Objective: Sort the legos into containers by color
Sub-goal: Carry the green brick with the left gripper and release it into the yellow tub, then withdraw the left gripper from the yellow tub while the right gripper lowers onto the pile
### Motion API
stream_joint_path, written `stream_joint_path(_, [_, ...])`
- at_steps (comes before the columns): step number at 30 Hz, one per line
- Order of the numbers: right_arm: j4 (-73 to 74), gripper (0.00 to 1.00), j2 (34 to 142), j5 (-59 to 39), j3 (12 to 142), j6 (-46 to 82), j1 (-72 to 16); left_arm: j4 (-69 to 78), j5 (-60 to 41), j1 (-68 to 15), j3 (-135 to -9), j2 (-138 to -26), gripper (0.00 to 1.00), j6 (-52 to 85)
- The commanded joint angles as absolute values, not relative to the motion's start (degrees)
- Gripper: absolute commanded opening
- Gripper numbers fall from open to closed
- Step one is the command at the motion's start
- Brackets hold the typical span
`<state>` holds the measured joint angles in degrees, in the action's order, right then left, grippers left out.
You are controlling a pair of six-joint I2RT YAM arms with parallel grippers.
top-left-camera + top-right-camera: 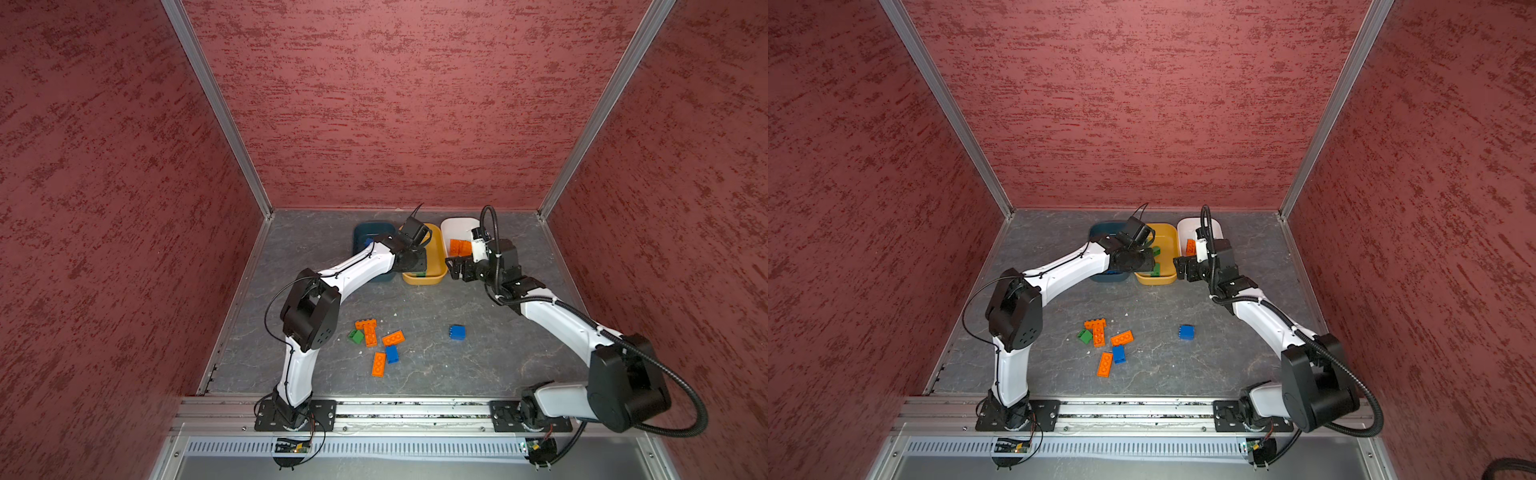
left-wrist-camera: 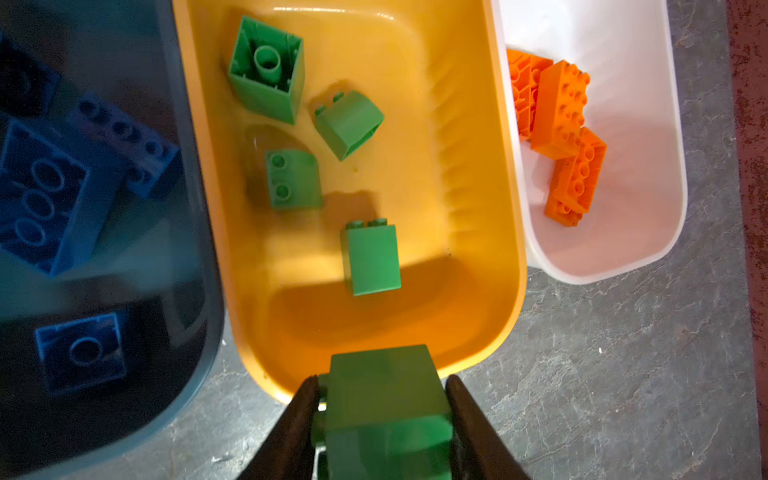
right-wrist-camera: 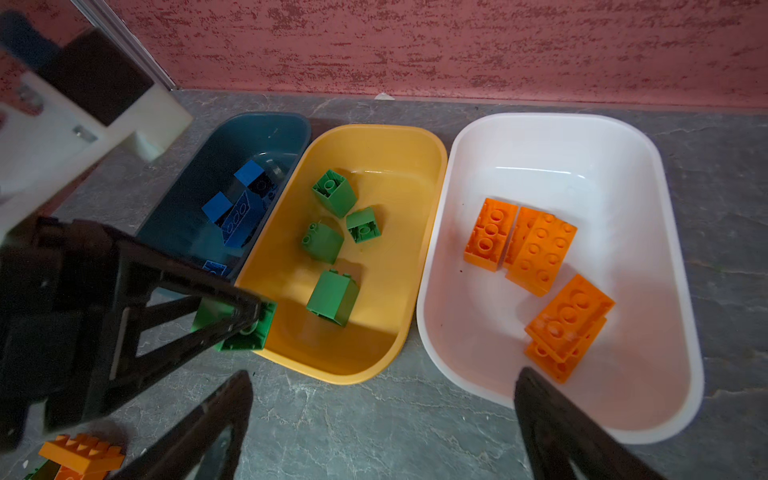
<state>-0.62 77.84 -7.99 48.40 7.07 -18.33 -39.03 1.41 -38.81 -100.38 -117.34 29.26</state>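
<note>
1. Orange loose legos (image 1: 379, 364) lay nearest my bases on the grey, stone-patterned worktop (image 1: 478, 374). There were four of them, clustered with one loose green brick (image 1: 355, 336) and one loose blue brick (image 1: 392, 354).
2. To the right of that cluster, well apart from it, a lone blue brick (image 1: 457, 332) sat by itself.
3. Farther out, my left pincer (image 2: 382, 380) was closed down on a held green lego (image 2: 386, 415), with a dark finger pressed to each side. It held the lego at the near rim of the yellow tub (image 3: 374, 365), at the corner next to the teal tub (image 3: 266, 124).
4. My right pincer (image 3: 384, 374) was spread wide with nothing in it. It sat just in front of the near ends of the yellow tub and the white tub (image 3: 582, 124).
5. The three containers stood side by side in a row, rims close together: teal on the left, yellow in the middle, white on the right.
6. The teal tub held the sorted blue bricks (image 2: 45, 195). The yellow tub held four sorted green bricks (image 2: 372, 259). The white tub held several sorted orange bricks (image 3: 540, 249), some lying on one another.
7. Behind the row rose the red textured wall (image 3: 457, 41).
</note>
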Motion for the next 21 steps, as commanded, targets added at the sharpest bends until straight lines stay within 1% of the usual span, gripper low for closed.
stream_joint_path(1, [2.0,0.99,76.2,-4.8,47.3,7.2,-18.7,-39.3,1.3,-38.4,-105.0,-121.5,0.3,26.0])
stream_joint_path(3, [2.4,0.99,75.7,-3.4,47.0,7.8,-18.7,-38.7,0.1,-38.5,-108.3,-124.0,0.31,26.2])
stream_joint_path(5, [3.4,0.99,75.1,-2.0,46.2,8.0,-18.7,-38.3,-0.6,-38.4,-111.9,-126.7,0.34,26.6])
stream_joint_path(7, [3.9,0.99,74.4,-2.3,45.6,7.5,-18.7,-38.7,-1.5,-38.3,-115.4,-129.2,0.42,26.8])
stream_joint_path(9, [3.9,0.99,74.1,-5.7,45.1,5.9,-18.7,-38.8,-2.6,-38.2,-117.7,-130.1,0.5,26.4])
stream_joint_path(10, [3.5,0.99,74.0,-9.1,44.9,4.4,-18.8,-38.4,-2.7,-38.2,-118.0,-129.8,0.57,26.2])
stream_joint_path(13, [2.7,0.99,74.1,-19.2,44.0,0.8,-19.3,-38.1,-1.7,-38.0,-116.7,-126.9,0.84,26.2])
stream_joint_path(14, [2.2,0.99,74.0,-21.4,43.8,-1.0,-20.2,-38.1,-2.0,-37.7,-115.7,-125.7,0.88,26.8])
stream_joint_path(16, [0.9,0.99,74.3,-22.7,43.5,-4.7,-22.7,-36.5,-2.7,-36.7,-112.1,-122.0,0.94,28.0])
stream_joint_path(17, [0.2,0.99,74.6,-23.2,43.5,-6.9,-24.2,-35.2,-2.6,-36.2,-109.4,-119.7,0.99,28.9])
stream_joint_path(21, [-2.2,0.97,77.0,-25.5,43.9,-14.7,-29.5,-30.6,-1.2,-33.8,-98.5,-111.3,0.99,31.8])
